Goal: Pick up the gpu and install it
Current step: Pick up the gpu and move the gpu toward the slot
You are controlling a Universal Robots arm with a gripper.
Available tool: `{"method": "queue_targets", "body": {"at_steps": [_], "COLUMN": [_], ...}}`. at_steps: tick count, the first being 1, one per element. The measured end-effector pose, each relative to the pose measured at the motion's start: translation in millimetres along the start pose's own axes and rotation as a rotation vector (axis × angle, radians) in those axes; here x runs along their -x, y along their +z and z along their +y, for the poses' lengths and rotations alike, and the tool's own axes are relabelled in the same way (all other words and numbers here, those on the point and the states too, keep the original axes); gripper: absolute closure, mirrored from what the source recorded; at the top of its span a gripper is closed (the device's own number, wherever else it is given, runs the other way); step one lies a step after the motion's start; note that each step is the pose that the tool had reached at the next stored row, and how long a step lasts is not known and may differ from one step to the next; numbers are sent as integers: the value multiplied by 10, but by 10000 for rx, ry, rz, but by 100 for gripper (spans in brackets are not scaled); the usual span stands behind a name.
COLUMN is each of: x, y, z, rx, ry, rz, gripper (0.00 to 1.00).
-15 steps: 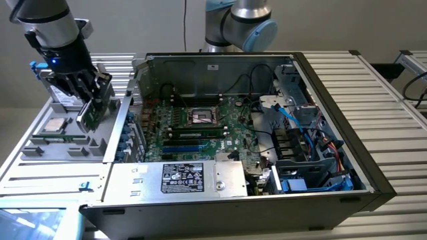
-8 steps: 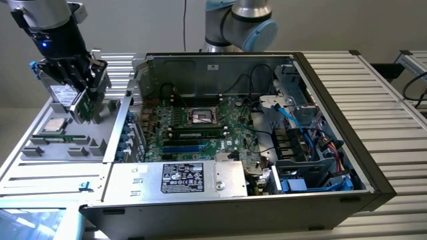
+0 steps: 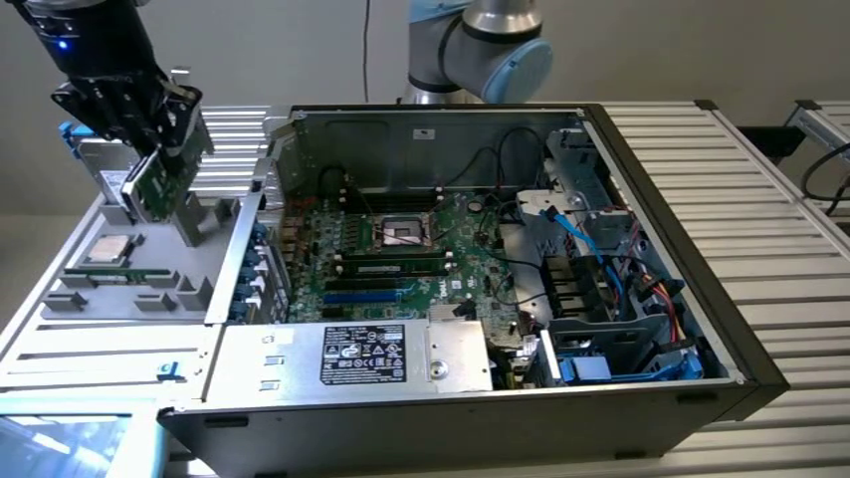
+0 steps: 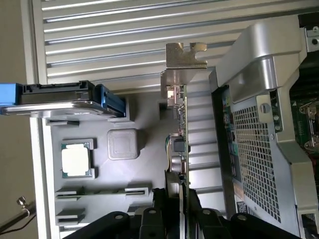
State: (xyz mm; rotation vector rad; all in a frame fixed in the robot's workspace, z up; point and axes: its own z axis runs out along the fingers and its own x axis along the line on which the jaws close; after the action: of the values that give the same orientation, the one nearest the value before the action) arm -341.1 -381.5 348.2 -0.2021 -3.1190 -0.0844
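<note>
An open black computer case (image 3: pixel 439 428) lies on its side on a slatted metal table (image 3: pixel 783 199) and takes up the centre of the exterior view. Behind it, at twelve o'clock, stand the pale blue and silver joints of the robot arm (image 3: pixel 485 50).

Inside the case, a green motherboard (image 3: pixel 398 259) lies flat near the centre. A silver power supply (image 3: pixel 358 357) with a black label sits at six o'clock. Blue cables (image 3: pixel 584 239) run through the drive bays at three o'clock.

A grey parts tray (image 3: pixel 80 299) rests just beside the case at nine o'clock.

At ten o'clock, the black gripper (image 3: pixel 143 139) hangs over the far end of the tray. It is pinching the gpu (image 3: pixel 162 184), a green card that hangs beneath it, slightly tilted. The card is outside the case, over the tray. Whether its lower end touches the tray cannot be told.

In the wrist view the gripper (image 4: pixel 178 196) has one finger (image 4: pixel 158 209) on each face of the gpu (image 4: pixel 180 144), which is seen edge-on. The card's silver bracket (image 4: pixel 185 56) is at the end farthest from the fingers. The perforated rear wall of the case (image 4: pixel 254 149) is just beside the card.

A drive (image 4: pixel 55 97) with blue side rails stands on edge in the tray (image 4: pixel 144 109).

A CPU (image 3: pixel 109 251) lies flat in a square pocket of the tray at nine o'clock, near the card's lower end. In the wrist view the CPU (image 4: pixel 76 159) sits between the drive and two narrow slots.
</note>
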Motion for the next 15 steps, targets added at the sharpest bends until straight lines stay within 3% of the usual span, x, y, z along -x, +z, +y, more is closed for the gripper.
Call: {"method": "queue_targets", "body": {"at_steps": [7, 15], "x": [42, 343], "y": [-316, -633], "z": [21, 45], "rx": [0, 16], "ry": [0, 0], "rz": [0, 1], "gripper": [71, 71]}}
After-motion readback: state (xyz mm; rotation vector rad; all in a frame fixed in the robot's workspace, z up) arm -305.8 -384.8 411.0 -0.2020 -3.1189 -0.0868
